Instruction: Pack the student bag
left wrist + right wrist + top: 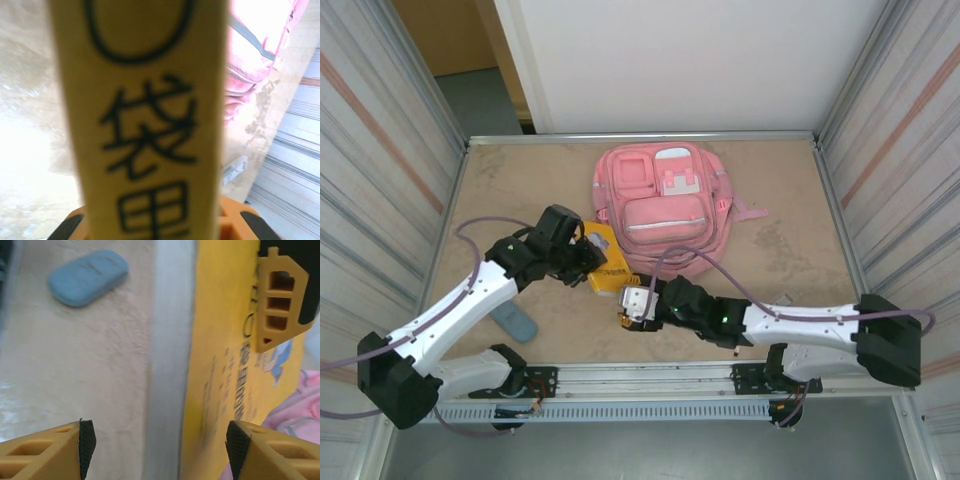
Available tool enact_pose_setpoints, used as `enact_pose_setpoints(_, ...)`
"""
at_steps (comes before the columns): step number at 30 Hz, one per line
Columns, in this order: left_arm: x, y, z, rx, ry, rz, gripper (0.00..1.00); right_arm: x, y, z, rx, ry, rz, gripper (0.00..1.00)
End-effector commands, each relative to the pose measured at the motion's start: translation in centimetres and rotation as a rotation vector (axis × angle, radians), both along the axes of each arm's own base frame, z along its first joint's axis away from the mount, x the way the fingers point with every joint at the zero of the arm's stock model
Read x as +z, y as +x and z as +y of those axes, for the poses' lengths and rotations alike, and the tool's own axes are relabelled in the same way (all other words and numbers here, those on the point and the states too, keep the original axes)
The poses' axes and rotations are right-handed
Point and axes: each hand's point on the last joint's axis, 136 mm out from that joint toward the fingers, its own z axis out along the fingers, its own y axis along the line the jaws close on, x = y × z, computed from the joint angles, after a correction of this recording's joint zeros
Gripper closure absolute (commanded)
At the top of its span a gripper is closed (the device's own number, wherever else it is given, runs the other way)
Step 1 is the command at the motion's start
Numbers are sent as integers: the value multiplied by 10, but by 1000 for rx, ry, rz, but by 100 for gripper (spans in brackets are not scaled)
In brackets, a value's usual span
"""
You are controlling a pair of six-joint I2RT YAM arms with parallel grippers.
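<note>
The pink student bag [660, 205] lies flat at the table's far middle, front pockets up. Just in front of its near left corner, a yellow book [604, 263] with black characters is held on edge by my left gripper [590, 255], which is shut on it. In the left wrist view the book's spine [145, 125] stands between the jaws, with the bag [250, 60] behind it. My right gripper [628, 305] is open just in front of the book. In the right wrist view, the book's cover [220, 340] runs between the spread fingertips [86, 442].
A blue oval case [512, 322] lies on the table near the left arm's base, and it is at the upper left [87, 277] in the right wrist view. Striped walls close in the table on the left and right, and a white panel on the far side. A rail runs along the near edge.
</note>
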Motion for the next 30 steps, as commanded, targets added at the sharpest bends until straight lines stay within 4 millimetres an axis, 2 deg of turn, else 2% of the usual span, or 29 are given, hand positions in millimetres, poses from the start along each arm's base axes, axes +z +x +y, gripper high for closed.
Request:
enact_pose_setpoints(1, 21, -2, -22, 2, -167, -9, 100, 33, 31, 9, -140, 106, -123, 32)
enact_pose_setpoints(2, 19, -4, -24, 0, -176, 0, 100, 34, 33, 10, -156, 118, -119, 38)
enact_pose_setpoints(4, 14, -7, -28, -3, -206, 27, 100, 40, 36, 7, -187, 142, -114, 67)
enact_pose_setpoints(6, 11, -8, -31, -14, -220, 27, 98, 45, 39, -3, -209, 176, -94, 87)
enact_pose_setpoints(7, 12, -6, -31, -24, -215, 8, 88, 46, 40, -9, -211, 185, -81, 96)
enact_pose_setpoints(8, 13, -4, -30, -33, -208, -16, 78, 48, 40, -14, -208, 199, -74, 99)
enact_pose_setpoints(10, 26, 6, -29, -68, -194, -108, 60, 53, 41, -29, -203, 219, -51, 100)
enact_pose_setpoints(13, 54, 22, -22, -158, -147, -292, 42, 69, 56, -59, -285, 294, 5, 100)
enact_pose_setpoints(14, 66, 27, -19, -215, -114, -386, 38, 80, 63, -75, -321, 346, 23, 100)
enact_pose_setpoints(16, 87, 35, -16, -330, -11, -592, 33, 93, 78, -103, -397, 418, 76, 100)
enact_pose_setpoints(17, 91, 40, -14, -369, 52, -659, 31, 101, 85, -117, -438, 448, 92, 100)
enact_pose_setpoints(20, 101, 51, -30, -532, 131, -818, 31, 126, 101, -162, -575, 543, 99, 100)
enact_pose_setpoints(24, 83, 59, -69, -807, 349, -981, 30, 151, 110, -217, -740, 632, 56, 100)
enact_pose_setpoints(27, 46, 58, -100, -1103, 596, -1079, 28, 161, 107, -249, -826, 652, 34, 100)
enact_pose_setpoints(29, 17, 67, -113, -1257, 801, -1105, 29, 164, 104, -260, -845, 667, 19, 100)
enact_pose_setpoints(30, 9, 74, -118, -1291, 873, -1115, 30, 164, 102, -265, -856, 677, 16, 100)
